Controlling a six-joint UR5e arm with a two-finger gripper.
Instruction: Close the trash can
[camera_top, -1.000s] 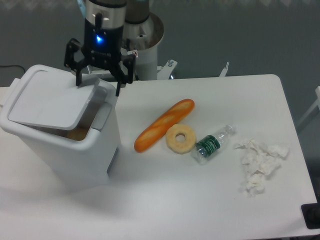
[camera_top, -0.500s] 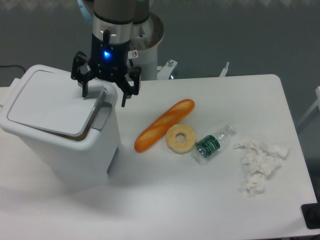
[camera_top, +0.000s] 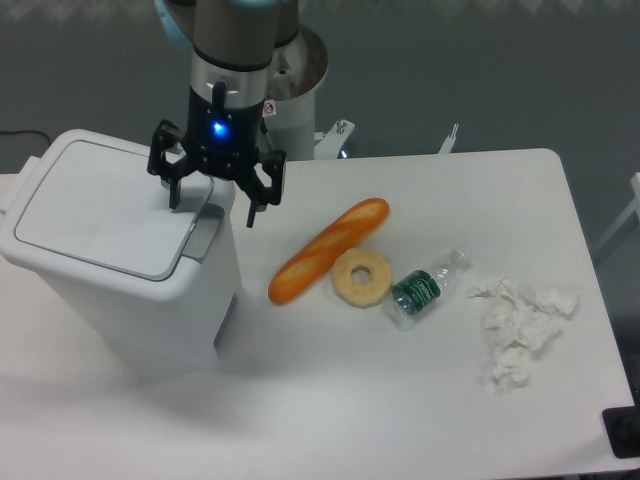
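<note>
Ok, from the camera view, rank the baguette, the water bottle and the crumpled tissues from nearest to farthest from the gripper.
From the gripper:
1. Baguette, just to its right, mid-table.
2. Water bottle, further right, past the doughnut-shaped ring.
3. Crumpled tissues, far right side of the table.

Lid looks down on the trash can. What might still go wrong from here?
1. The gripper hangs open straddling the right rim near the grey latch; the lid may be seated but unlatched and spring up.
2. One finger sits at the lid; lifting off could snag it or shove the trash can.
</note>
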